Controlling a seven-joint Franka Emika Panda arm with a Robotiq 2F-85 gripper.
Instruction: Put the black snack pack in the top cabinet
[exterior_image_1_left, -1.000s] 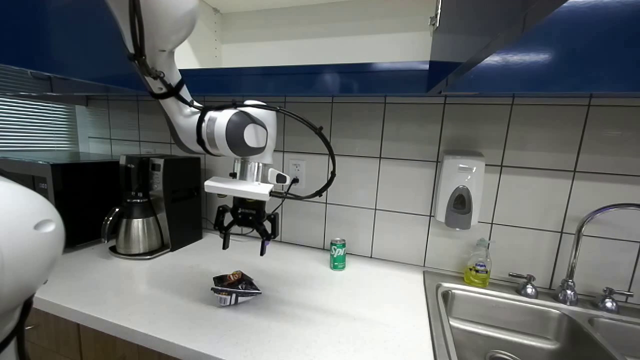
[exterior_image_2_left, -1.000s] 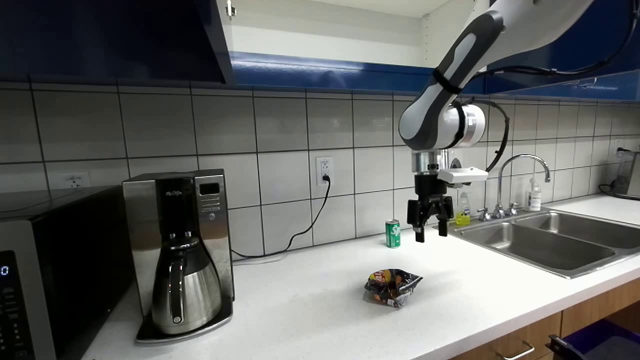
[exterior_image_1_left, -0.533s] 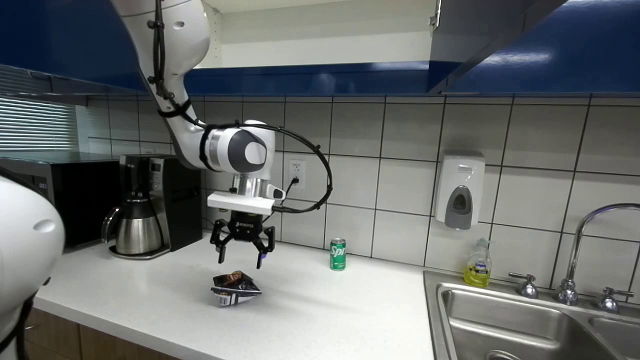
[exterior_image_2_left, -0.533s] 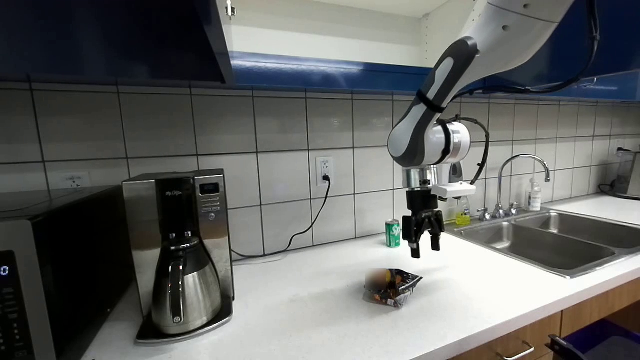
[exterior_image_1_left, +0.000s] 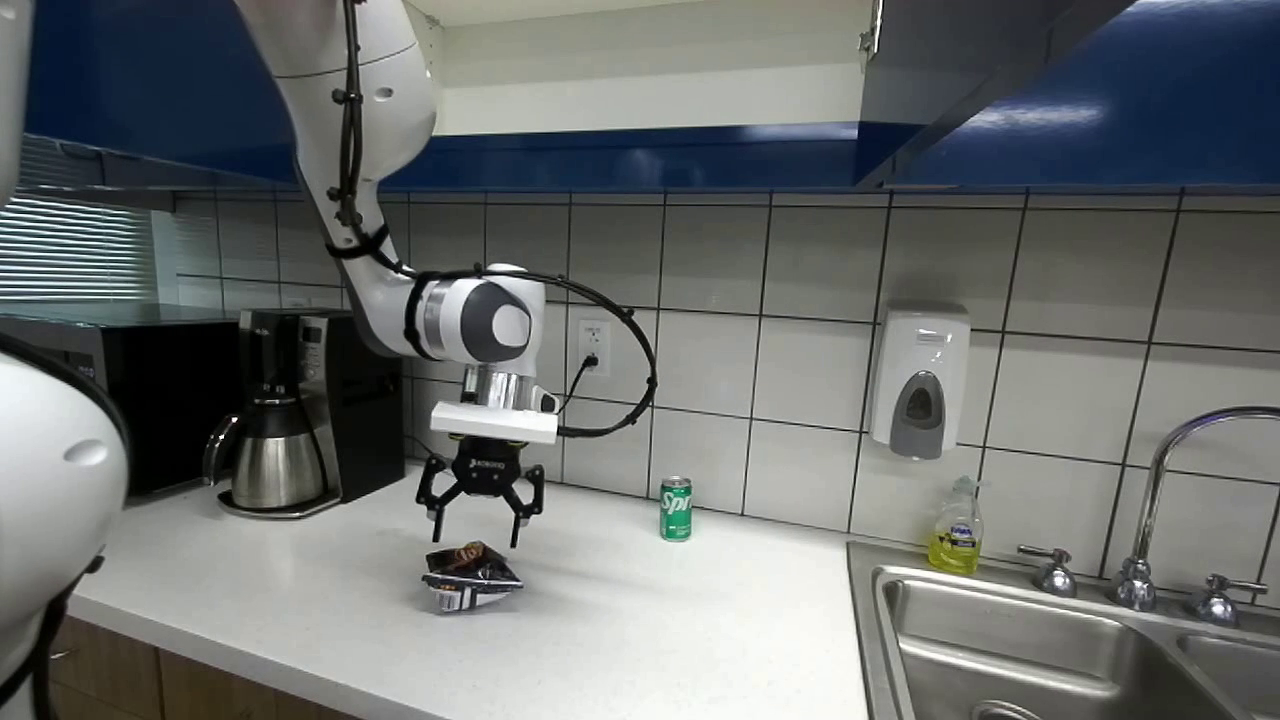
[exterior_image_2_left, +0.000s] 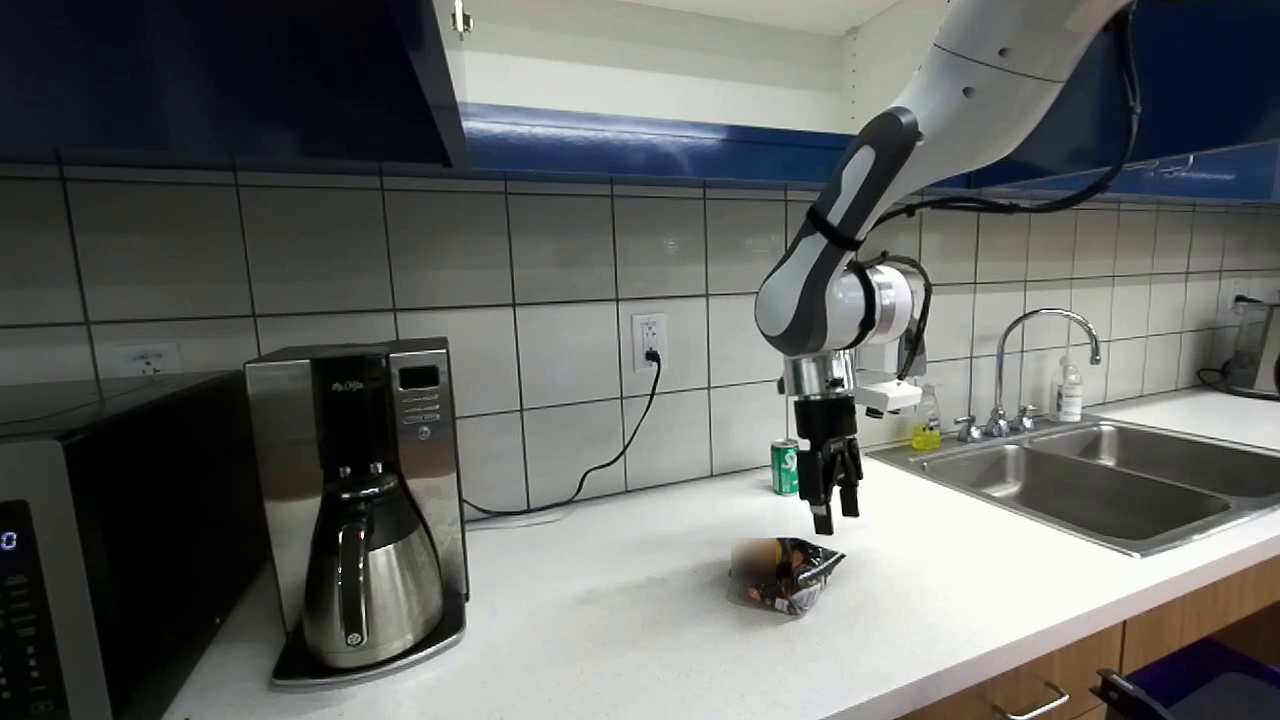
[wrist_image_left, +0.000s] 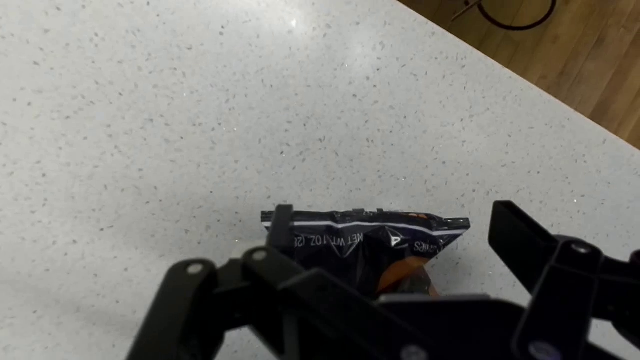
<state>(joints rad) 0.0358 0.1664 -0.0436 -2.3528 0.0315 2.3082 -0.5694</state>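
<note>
The black chip bag (exterior_image_1_left: 470, 580) lay on the speckled white countertop (exterior_image_1_left: 680, 630), over which the Robotiq gripper (exterior_image_1_left: 476, 543) hung spread wide and, higher, the blue wall cabinet (exterior_image_1_left: 650, 160) stood open.

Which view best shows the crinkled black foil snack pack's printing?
The wrist view: the snack pack looks largest, "NET WT" legible upside down, though the black two-fingered gripper hides part. Both exterior views show it smaller, partly blurred in an exterior view.
</note>
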